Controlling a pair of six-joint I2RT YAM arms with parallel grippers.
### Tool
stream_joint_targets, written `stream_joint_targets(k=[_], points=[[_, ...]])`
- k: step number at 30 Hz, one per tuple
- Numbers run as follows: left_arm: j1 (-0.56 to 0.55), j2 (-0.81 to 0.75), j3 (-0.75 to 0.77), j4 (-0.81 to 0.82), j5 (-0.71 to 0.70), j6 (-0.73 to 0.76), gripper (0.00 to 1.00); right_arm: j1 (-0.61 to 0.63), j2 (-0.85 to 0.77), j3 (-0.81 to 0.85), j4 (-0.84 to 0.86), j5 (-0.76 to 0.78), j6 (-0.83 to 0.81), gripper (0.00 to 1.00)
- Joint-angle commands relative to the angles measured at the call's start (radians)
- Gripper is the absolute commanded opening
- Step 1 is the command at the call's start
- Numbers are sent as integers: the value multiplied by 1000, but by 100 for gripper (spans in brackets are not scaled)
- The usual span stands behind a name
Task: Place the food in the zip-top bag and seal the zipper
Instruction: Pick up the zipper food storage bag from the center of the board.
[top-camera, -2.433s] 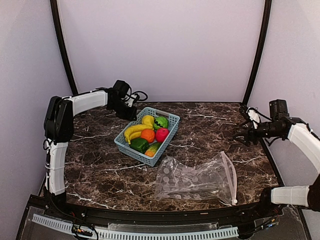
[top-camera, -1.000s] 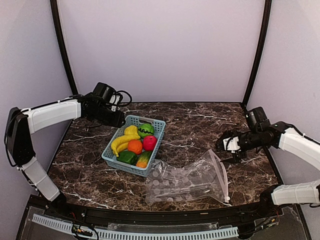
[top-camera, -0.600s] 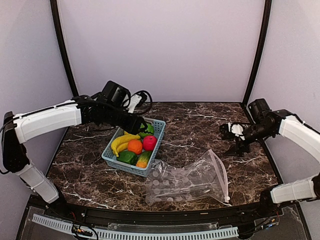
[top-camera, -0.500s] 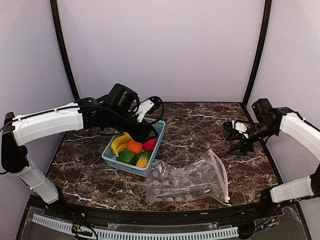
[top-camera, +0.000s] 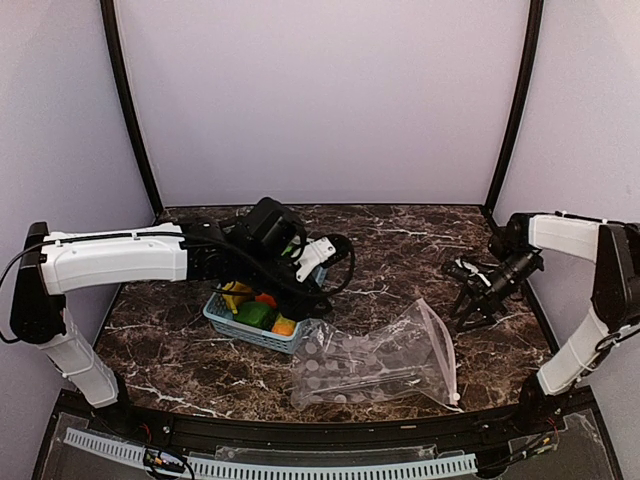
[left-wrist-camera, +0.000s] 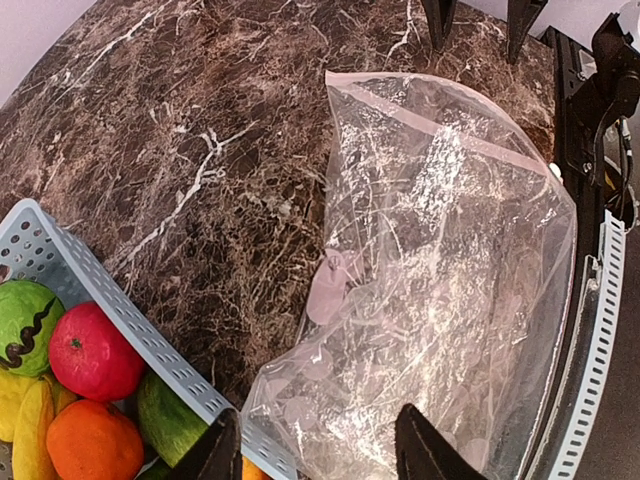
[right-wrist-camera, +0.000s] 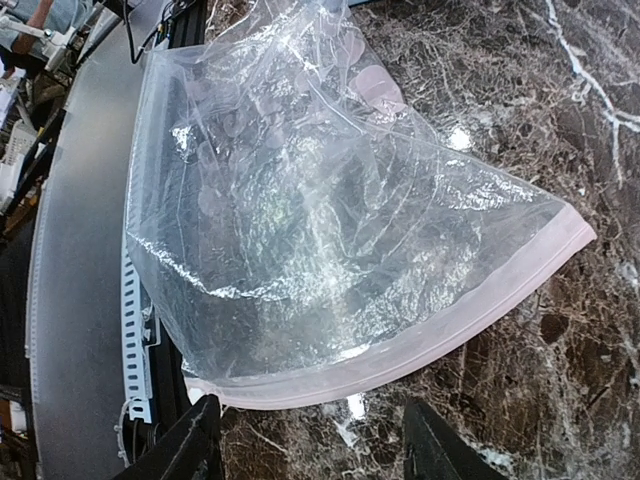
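1. While both arms have shifted a lot in the last half second, the bag (top-camera: 375, 360) hasn't budged. It lies flat and empty on the near part of the table (top-camera: 400, 250), with the zipper (top-camera: 441, 346) along its right edge.
2. Left gripper (left-wrist-camera: 315, 452) has swung right across the basket (top-camera: 225, 315) and now hangs over the bag's left corner, just past the basket rim. Fingers are spread and holding nothing. From the wrist view I honestly can't tell if the tips are touching the plastic or just above it.
3. All the food is still in the basket, so nothing's been moved over yet. The wrist view shows the melon (left-wrist-camera: 25, 325), pink-red ball (left-wrist-camera: 95, 350), orange (left-wrist-camera: 90, 440), banana (left-wrist-camera: 30, 430) and pepper (left-wrist-camera: 165, 420) packed together. From above, the left arm now covers most of them.
4. Right gripper (top-camera: 468, 305) has dropped lower and tipped down toward the far end of the zipper. Its fingers are also apart and empty, and the pink strip (right-wrist-camera: 440, 335) runs right across its camera view, near but not grabbed.
5. My read: both arms went for the bag first, not the fruit. That looks like setup for pinching the mouth from two sides and opening it. Loading and sealing are still all to do. That thin crinkly plastic will probably slide on the table if only one side gets pinched.
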Motion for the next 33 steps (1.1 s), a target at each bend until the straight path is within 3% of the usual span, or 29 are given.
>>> stream_joint_targets(k=[1,11,15,21,24,28,33], points=[[-5,-24,-37,17,-28,17,51,8,90,27,-71,-36,-10,59],[-5,-31,-67,31,-62,28,51,70,243,49,-78,-63,36,54],[-6,-28,-74,32,-73,30,51,128,277,71,-52,-90,79,45],[-5,-58,-91,45,-87,22,51,114,335,189,-80,-178,138,8],[-5,-88,-107,59,-103,24,51,59,325,266,-113,-202,161,0],[-5,-121,-125,82,-150,31,51,-44,251,420,-172,-109,194,0],[-4,-144,-145,122,-184,43,52,-76,123,658,-115,173,256,0]])
